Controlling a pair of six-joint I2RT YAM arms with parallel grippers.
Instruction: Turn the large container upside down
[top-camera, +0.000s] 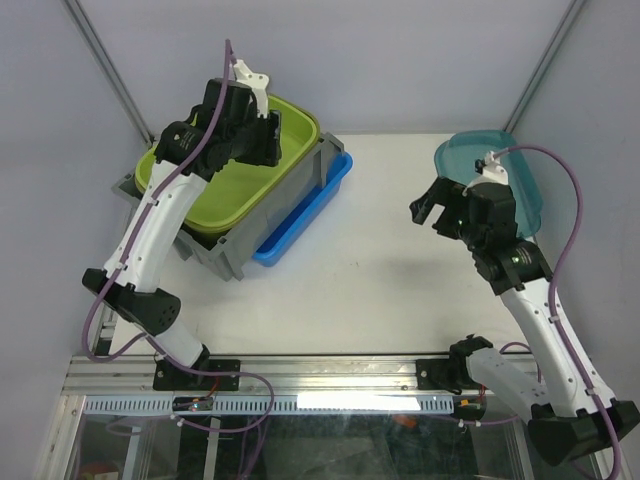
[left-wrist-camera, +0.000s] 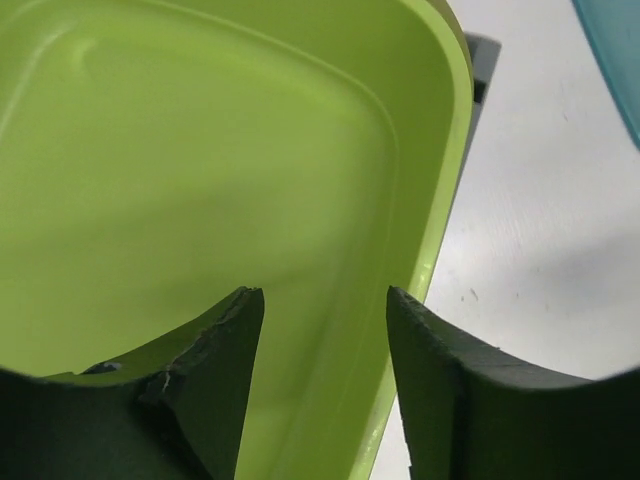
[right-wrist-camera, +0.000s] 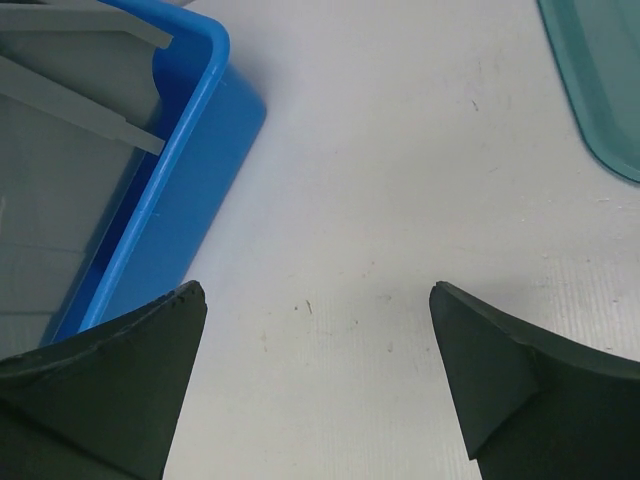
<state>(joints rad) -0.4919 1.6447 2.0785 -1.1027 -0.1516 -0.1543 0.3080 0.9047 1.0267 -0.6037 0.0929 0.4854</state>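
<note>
1. The left gripper (left-wrist-camera: 322, 298) shows two dark, rough-edged fingers (left-wrist-camera: 215, 390), spread apart with nothing between them.
2. Below them lies a lime-green, smooth plastic tub (left-wrist-camera: 200, 150) with rounded corners, its hollow inside facing up.
3. The tub's right rim runs down to the inner edge of the right-hand finger.
4. To the right is a white, lightly scuffed tabletop (left-wrist-camera: 540, 220).
5. A teal translucent plastic edge (left-wrist-camera: 620, 50) cuts the upper right corner.
</note>
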